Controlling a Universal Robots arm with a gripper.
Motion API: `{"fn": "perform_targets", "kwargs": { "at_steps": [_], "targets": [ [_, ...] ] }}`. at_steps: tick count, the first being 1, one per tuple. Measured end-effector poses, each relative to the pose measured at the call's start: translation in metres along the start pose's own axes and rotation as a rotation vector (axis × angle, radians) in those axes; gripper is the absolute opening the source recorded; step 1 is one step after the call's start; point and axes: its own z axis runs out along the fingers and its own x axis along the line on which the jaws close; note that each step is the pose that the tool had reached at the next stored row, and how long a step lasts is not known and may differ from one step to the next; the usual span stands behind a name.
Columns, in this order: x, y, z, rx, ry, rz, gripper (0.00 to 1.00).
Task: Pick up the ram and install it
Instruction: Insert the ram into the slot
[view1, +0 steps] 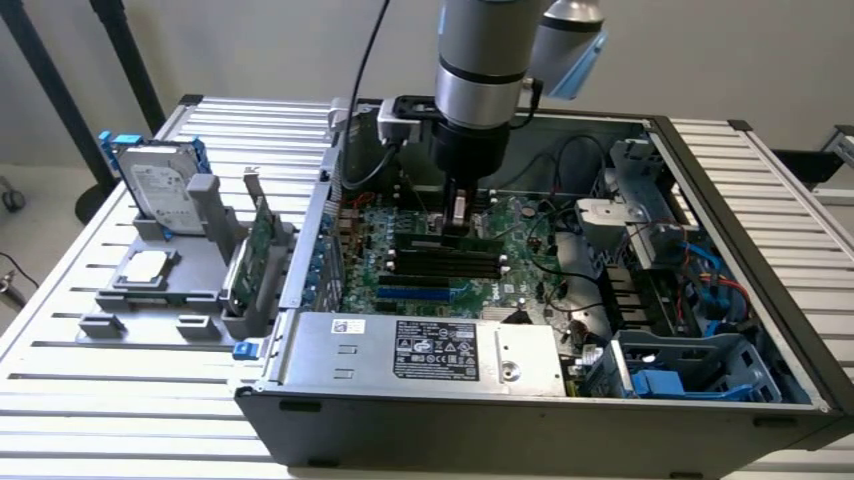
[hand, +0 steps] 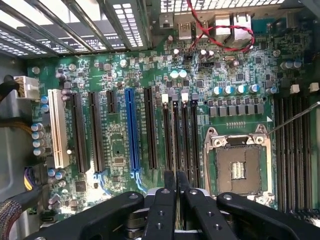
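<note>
The ram (view1: 470, 241), a thin green stick, lies along the farthest of the black memory slots (view1: 447, 264) on the motherboard inside the open computer case. My gripper (view1: 461, 220) comes straight down onto it, and its narrow fingers meet the stick's top edge. In the wrist view the two black fingers (hand: 164, 200) stand almost together over the group of memory slots (hand: 185, 140), so the gripper (hand: 175, 181) is shut on the ram. The stick itself is hidden there between the fingers.
The case wall (view1: 320, 200) and power supply (view1: 427, 350) box in the motherboard. On the exterior view's left, a grey holder carries the hard drive (view1: 158, 185) and the expansion card (view1: 260, 255). The CPU socket (hand: 239, 165), more slots (hand: 295, 150) and red cables (hand: 220, 32) lie nearby.
</note>
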Motion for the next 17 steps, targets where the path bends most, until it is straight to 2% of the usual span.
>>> {"fn": "perform_targets", "kwargs": {
  "at_steps": [17],
  "targets": [
    [0.001, -0.0004, 0.0112, 0.0019, -0.0001, 0.0, 0.13]
  ]
}}
